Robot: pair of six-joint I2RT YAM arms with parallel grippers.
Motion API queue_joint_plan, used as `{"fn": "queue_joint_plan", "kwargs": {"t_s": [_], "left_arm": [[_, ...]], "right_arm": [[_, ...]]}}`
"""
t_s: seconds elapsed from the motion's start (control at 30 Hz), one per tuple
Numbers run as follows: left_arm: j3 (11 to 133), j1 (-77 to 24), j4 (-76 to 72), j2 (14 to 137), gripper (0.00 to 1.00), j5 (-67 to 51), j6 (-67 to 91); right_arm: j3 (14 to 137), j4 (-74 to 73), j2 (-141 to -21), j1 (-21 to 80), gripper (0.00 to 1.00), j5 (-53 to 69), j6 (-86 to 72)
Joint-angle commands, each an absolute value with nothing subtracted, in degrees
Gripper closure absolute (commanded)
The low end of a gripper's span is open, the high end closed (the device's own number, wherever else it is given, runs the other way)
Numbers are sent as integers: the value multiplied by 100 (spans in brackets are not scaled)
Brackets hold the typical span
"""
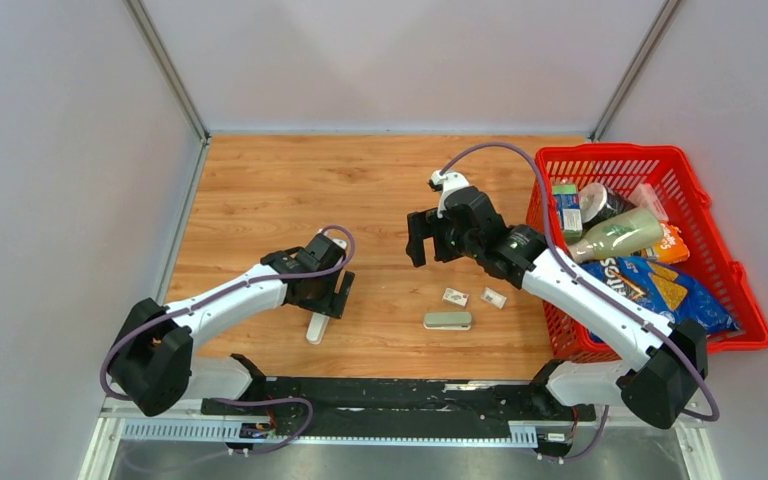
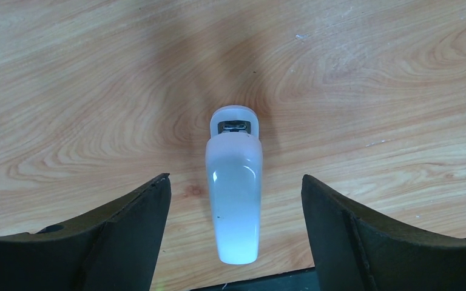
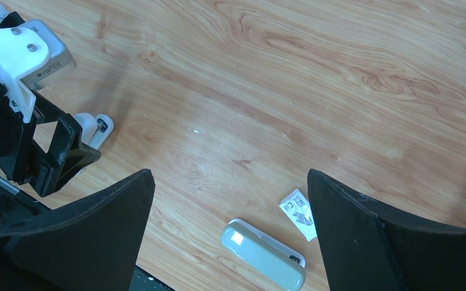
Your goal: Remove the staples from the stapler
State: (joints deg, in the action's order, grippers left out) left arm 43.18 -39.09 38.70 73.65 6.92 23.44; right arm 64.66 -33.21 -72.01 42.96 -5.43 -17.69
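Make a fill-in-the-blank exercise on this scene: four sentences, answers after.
1. The left end effector hangs open over the ____ stapler.
2. Near the grey-green stapler lie ____ small white packets.
3. The basket on the right is ____.
4. The right end effector is ____ and holds nothing.
Missing words: white; two; red; open.
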Motion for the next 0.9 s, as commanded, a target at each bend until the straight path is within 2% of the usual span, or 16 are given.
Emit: {"fn": "queue_joint_plan", "kwargs": {"t_s": [0.0,0.23,0.43,0.63,0.73,0.8,0.87], "left_arm": [[4386,-3955,3727,7409,15,721,2268],[4447,-3955,3683,7488,28,712,2180],[4465,-3964,3648,7585,44,659,2136],[4500,-3973,3621,7620,50,738,2127],[4518,-3990,3595,7620,65,747,2092],[4561,-3999,3577,7620,69,747,2074],[4649,-4017,3586,7620,85,765,2039]], "right_arm": [[6574,-3112,-7198,4307,0,-475,-1679],[6583,-3103,-7233,4307,0,-431,-1652],[6583,-3111,-7233,4307,0,-387,-1635],[6565,-3111,-7225,4307,0,-387,-1644],[6557,-3103,-7207,4307,0,-413,-1644],[6565,-3111,-7207,4307,0,-439,-1635],[6574,-3155,-7207,4307,0,-483,-1635]]}}
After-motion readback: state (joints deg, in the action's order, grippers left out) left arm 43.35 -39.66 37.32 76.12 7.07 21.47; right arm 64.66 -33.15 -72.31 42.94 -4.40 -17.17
